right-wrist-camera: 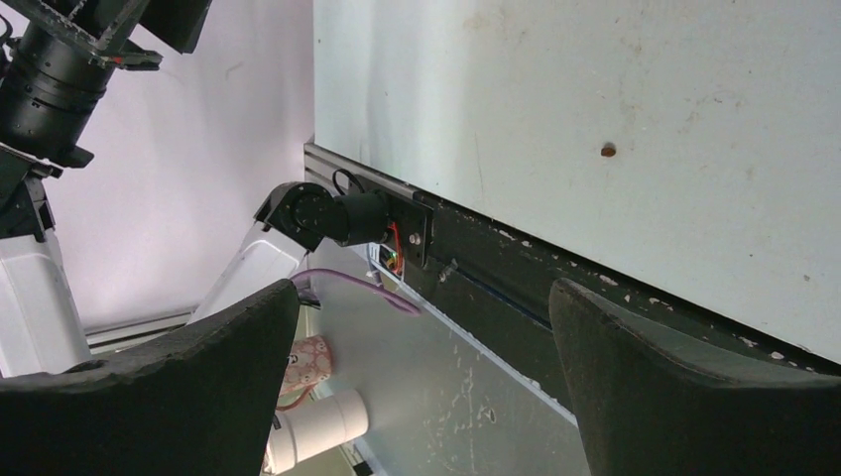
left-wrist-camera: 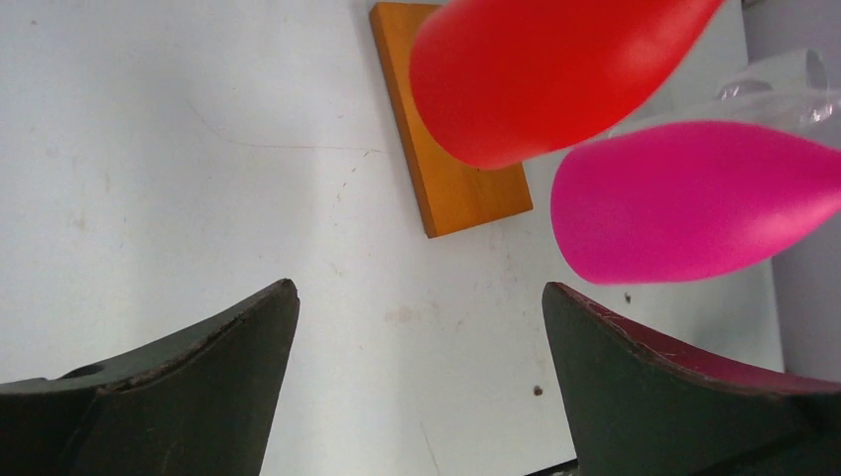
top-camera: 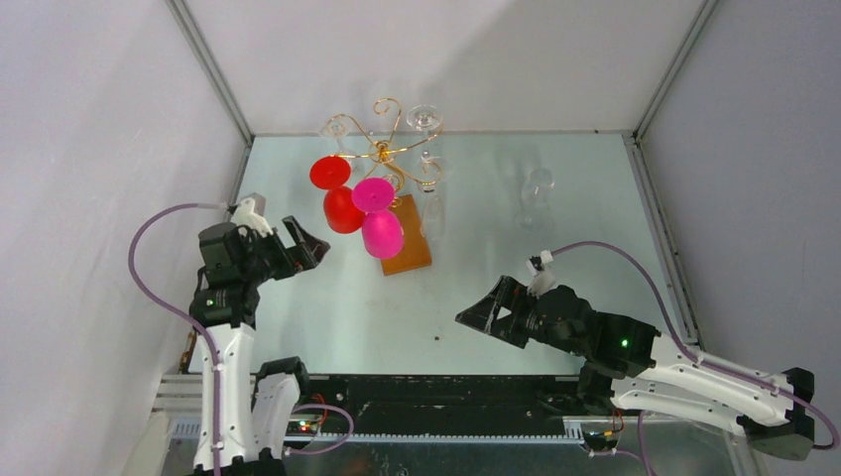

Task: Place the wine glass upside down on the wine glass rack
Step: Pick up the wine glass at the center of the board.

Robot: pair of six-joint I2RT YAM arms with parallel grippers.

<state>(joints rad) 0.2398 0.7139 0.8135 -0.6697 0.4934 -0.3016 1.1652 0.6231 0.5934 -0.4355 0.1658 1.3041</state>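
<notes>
Spread wide, holding nothing: left gripper (top-camera: 315,243), right gripper (top-camera: 483,315). Likely pickup stage: next, reaching for clear wine glass (top-camera: 539,190) beyond right gripper, then inverting onto wine glass rack (top-camera: 382,151).

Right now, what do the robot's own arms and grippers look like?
The left arm and right arm match: white lower links, black joints and wrists, a small green light on each. A purple cable loops along each to a white fitting near the wrist. The left gripper and right gripper each have two black, wedge-shaped fingers, matte and scuffed along the edges.
</notes>
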